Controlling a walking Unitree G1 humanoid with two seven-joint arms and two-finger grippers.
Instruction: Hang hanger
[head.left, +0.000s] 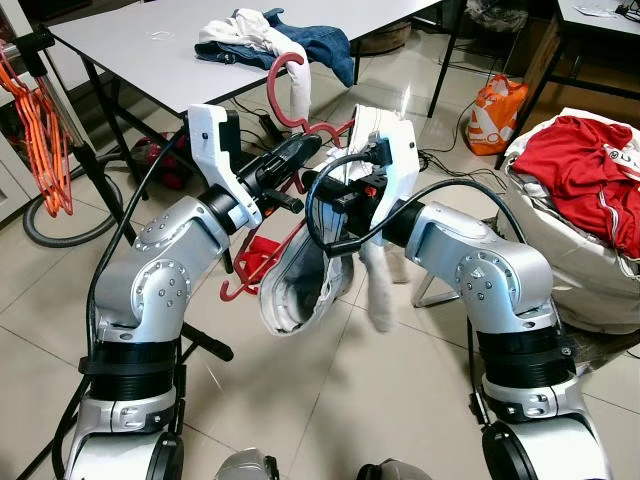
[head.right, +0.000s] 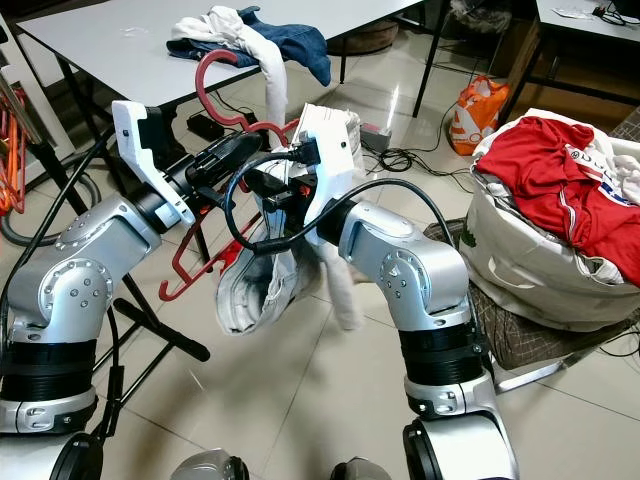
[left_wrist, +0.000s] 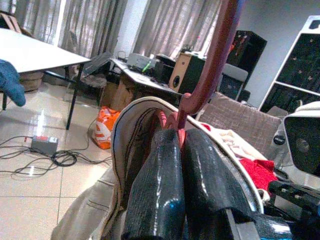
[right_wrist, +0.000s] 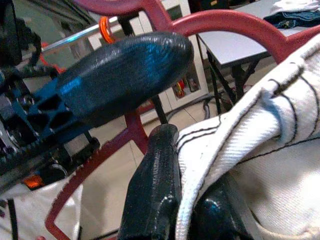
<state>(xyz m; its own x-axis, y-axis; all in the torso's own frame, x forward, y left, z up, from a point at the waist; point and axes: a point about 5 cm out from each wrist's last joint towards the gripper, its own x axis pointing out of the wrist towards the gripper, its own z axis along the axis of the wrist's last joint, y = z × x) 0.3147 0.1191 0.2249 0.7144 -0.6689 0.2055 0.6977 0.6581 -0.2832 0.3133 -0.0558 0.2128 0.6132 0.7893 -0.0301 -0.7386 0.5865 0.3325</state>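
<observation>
- Left eye view is showing both silver arms raised in front of the robot, above the tiled floor (head.left: 330, 400), with a red hanger (head.left: 285, 95) held between them.
- Left gripper (head.left: 300, 152) is gripping the hanger at its neck, just below the hook; in the left wrist view its two black fingers (left_wrist: 160, 190) are lying pressed together with the red stem (left_wrist: 210, 60) rising from between their tips, so the jaws are clamped on the hanger.
- An off-white garment (head.left: 300, 280) is draping over the hanger and sagging below both grippers.
- Right gripper (head.right: 275, 185) is sitting at the garment's waistband; in the right wrist view a fold of the cloth (right_wrist: 260, 130) is lying beside one finger (right_wrist: 152, 190), and I cannot tell whether its jaws are apart or together.
- A grey surface (head.left: 150, 60) behind is carrying a denim item and white clothing (head.left: 280, 40).
- A sack with a red shirt (head.left: 580, 160) on top is resting on the right.
</observation>
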